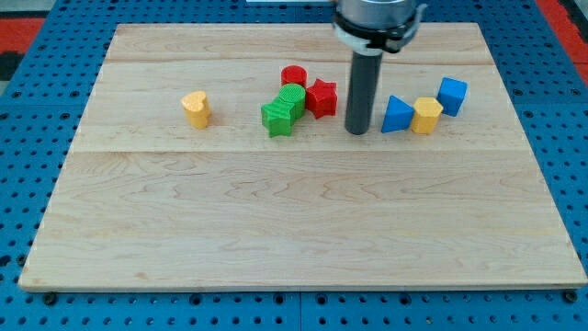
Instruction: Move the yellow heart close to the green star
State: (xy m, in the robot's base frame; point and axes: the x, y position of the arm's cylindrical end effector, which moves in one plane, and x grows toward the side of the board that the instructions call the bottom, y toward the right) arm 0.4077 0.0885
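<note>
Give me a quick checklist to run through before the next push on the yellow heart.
1. Yellow heart in view and free of neighbours: ok, it stands alone at the view's left.
2. Green star located: ok, though it touches the green round block, and the red star and red round block crowd in beside them.
3. My tip behind the heart for a push toward the view's right: not ok, it is right of the red star, by the blue triangle.
4. Straight path from tip to heart clear: not ok, the green and red cluster lies between.
5. Heart close to star already: not ok, a gap remains.
</note>
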